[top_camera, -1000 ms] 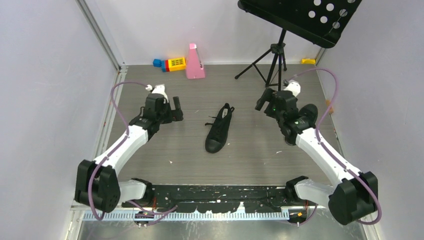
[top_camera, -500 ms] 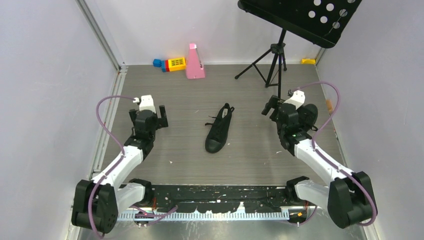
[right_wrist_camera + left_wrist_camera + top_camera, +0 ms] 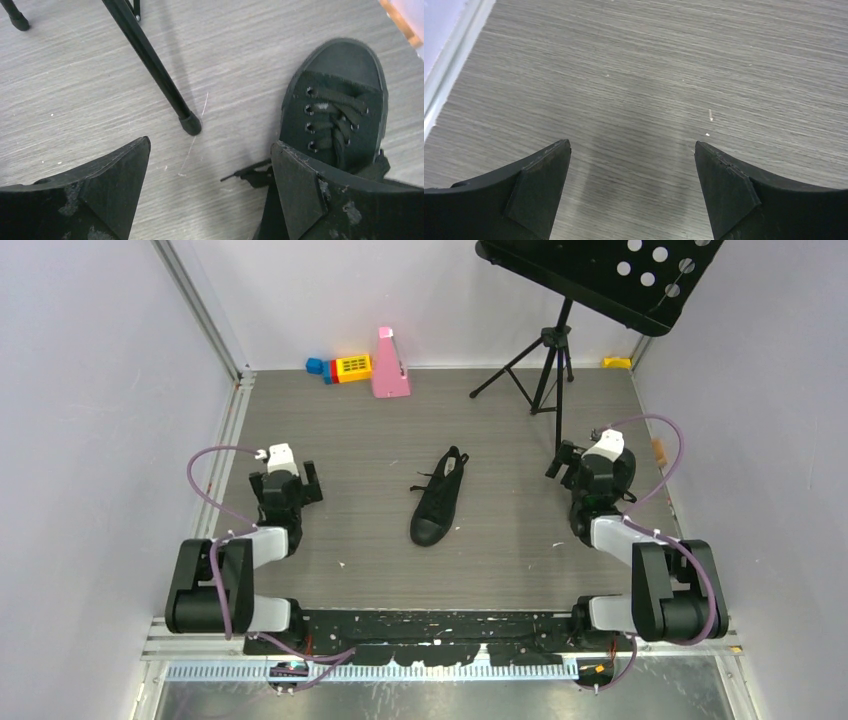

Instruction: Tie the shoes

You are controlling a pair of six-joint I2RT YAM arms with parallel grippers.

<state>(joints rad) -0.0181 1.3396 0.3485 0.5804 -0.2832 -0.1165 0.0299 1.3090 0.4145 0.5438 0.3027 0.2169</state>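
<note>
Overhead, one shoe (image 3: pixel 438 502) lies mid-tabletop (image 3: pixel 380 430), toe at 7 o'clock and heel at 1, with the left gripper (image 3: pixel 285 482) at its 9 and the right gripper (image 3: pixel 590 465) at its 3, both well apart. Left wrist: the gripper (image 3: pixel 631 147) stands wide open over the tabletop, holding nothing. Right wrist: the gripper (image 3: pixel 210 145) is equally wide and empty, with a second shoe (image 3: pixel 335 100) close at its 3 o'clock, toe toward 1.

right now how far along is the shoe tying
Done: nothing; the all-black canvas sneaker mid-table shows splayed lace ends, no bow. In hand: nothing; left end effector and right end effector stand open, empty. Left: tying it and the second black sneaker beside the right arm, its lace end loose.
</note>
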